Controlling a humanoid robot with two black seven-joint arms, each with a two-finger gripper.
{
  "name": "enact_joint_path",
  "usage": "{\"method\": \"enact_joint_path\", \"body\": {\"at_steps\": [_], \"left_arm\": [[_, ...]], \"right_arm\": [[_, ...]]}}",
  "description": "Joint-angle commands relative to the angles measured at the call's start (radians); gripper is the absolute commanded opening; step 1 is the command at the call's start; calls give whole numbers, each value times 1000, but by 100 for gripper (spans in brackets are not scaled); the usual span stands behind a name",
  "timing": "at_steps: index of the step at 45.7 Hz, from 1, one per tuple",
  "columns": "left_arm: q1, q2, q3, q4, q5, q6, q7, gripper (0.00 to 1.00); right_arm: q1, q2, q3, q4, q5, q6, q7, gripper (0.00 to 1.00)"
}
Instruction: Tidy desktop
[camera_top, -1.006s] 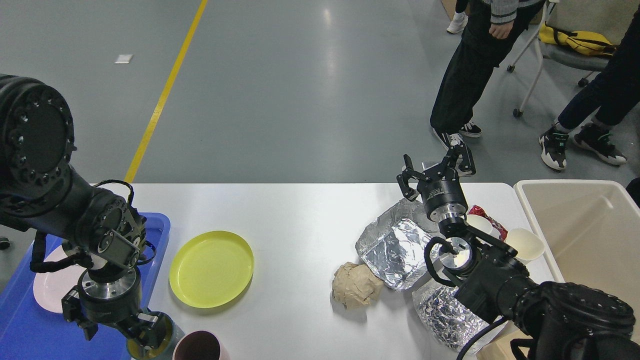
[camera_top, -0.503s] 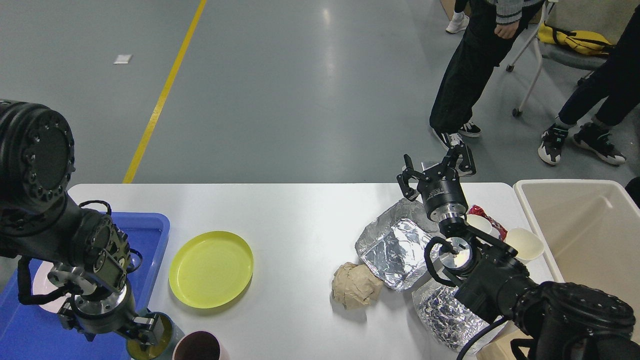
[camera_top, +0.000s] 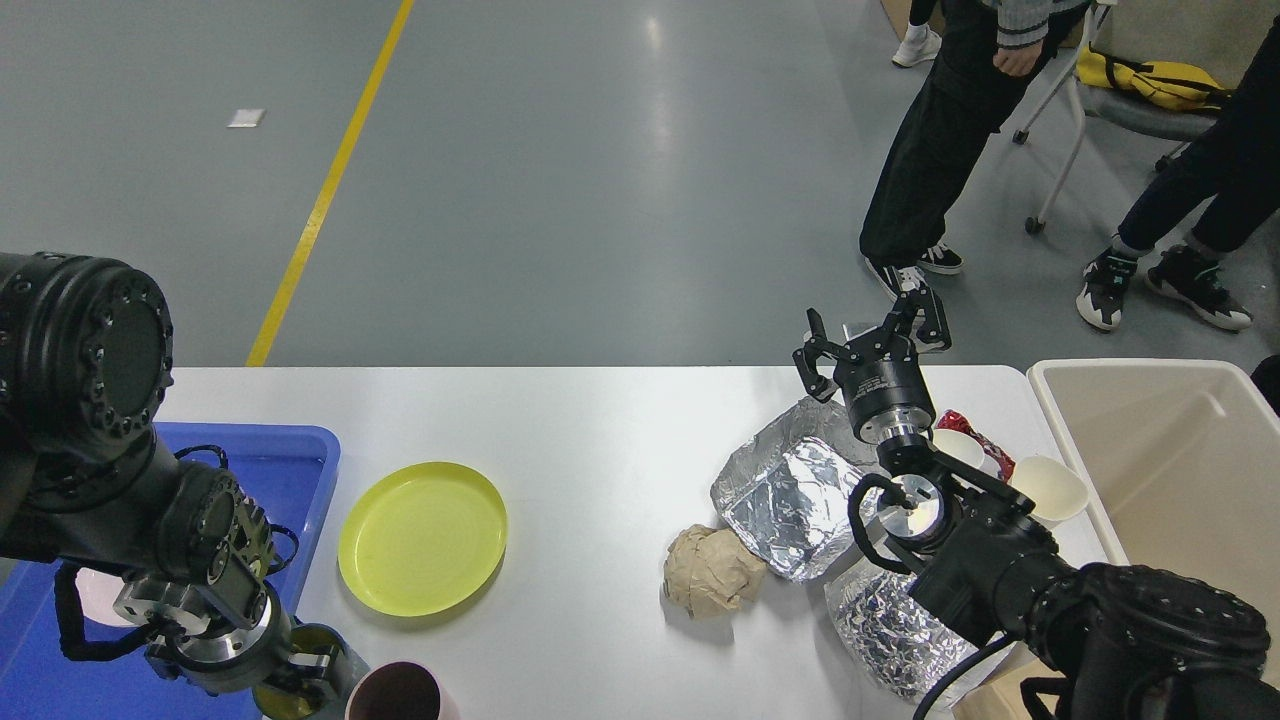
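Left gripper lowering open around olive cup at desktop edge; may knock adjacent pink cup off. Right gripper fingers apart, idle.

I'm looking into what reads as an industrial hall or robot test floor: a smooth grey coated floor with a yellow painted line, a wheeled office chair, and bystanders standing just past the white desktop.
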Motion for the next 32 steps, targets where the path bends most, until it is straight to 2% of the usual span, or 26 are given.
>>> {"method": "enact_joint_path", "body": {"at_steps": [1,15,27,29,32], "left_arm": [[5,0,2,0,-5,11,3,93],[37,-3,2,2,-5,86,58,85],[46,-3,-3,5,-5,87,60,82],[51,-3,-3,5,-5,89,60,79],[58,-3,-1,11,-5,92,61,66]], "right_arm": [[0,-1,0,0,1,1,0,100],[0,-1,0,0,-1,0,0,100],[0,-1,0,0,1,0,0,100],[0,-1,0,0,-1,0,0,100],[0,-1,0,0,-1,0,0,100]]}}
